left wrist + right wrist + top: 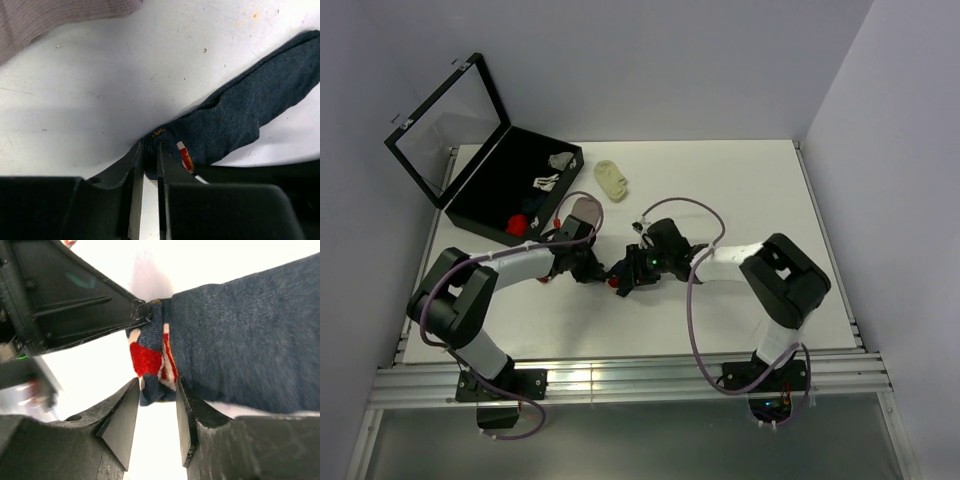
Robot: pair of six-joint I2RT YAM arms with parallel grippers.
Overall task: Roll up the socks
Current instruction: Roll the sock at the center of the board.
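— Sock status? Where is it, and who has it?

— The navy sock (235, 115) lies stretched out and limp near the middle of the table (740, 190), between the two arms. The left gripper (150, 147) is pressed almost together, pinching a thin edge of fabric beside the patterned end. The right gripper (157, 385) stands spread, with a finger on either side of that same end and no grip on it.

— What could go wrong?

— The left's bite looks shallow, only a sliver of cloth at the fingertips. A pull could slip it free and let the end flop open. Both grippers also crowd one small spot, so if the right one closes it might catch the left's finger rather than the sock. A pinch on a single layer would likely skew the roll.

— How does the sock look?

— It is a soft dark-blue knit, creased near the pinch, with a red block edged in white at the end. I'd judge no roll has formed yet.

— And around it?

— A dusty-pink sock (582, 212) lies near the left arm, apart from the navy one. A pale-yellow sock (612, 180) sits farther back, and a black case (490, 190) stands open at the back left.
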